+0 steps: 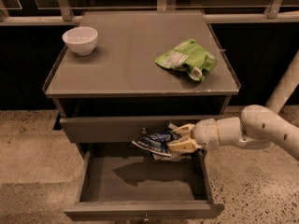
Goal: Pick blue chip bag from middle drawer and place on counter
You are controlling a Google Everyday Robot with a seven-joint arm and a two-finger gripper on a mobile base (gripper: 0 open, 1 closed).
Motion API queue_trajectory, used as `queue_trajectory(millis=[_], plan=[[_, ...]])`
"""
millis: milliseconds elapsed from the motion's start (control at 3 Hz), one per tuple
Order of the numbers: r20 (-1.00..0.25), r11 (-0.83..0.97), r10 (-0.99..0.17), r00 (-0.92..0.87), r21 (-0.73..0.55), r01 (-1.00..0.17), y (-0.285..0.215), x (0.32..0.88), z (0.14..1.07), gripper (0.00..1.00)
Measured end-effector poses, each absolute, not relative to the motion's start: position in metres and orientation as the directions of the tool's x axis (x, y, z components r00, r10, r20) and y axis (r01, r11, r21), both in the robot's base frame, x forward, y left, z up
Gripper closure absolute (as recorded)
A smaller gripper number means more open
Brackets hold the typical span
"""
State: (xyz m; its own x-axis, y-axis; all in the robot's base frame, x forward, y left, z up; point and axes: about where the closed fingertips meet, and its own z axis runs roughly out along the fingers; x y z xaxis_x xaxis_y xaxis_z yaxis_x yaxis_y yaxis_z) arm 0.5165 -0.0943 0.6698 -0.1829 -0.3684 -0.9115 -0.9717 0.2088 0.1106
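Your end effector is clamped on the blue chip bag, holding it above the open middle drawer, below the surface.

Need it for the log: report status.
Pincer shut on blue chip bag, above middle drawer floor. Not yet on counter. Upper drawer front right behind it; green bag, bowl on counter.
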Motion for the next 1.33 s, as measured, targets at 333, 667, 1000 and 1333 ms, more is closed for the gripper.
queue_trajectory(millis=[333,667,1000,1333], plan=[[-0.912,0.207,-0.368,-0.182,0.111,-0.972,-0.093,0.516,0.67,1.0],[-0.916,0.174,-0.388,-0.103,0.037,-0.984,-0.082,0.521,0.711,1.0],[-0.898,0.119,-0.439,0.009,-0.068,-0.991,-0.063,0.533,0.769,1.0],[-0.875,0.082,-0.474,0.093,-0.149,-0.985,-0.049,0.548,0.815,1.0]])
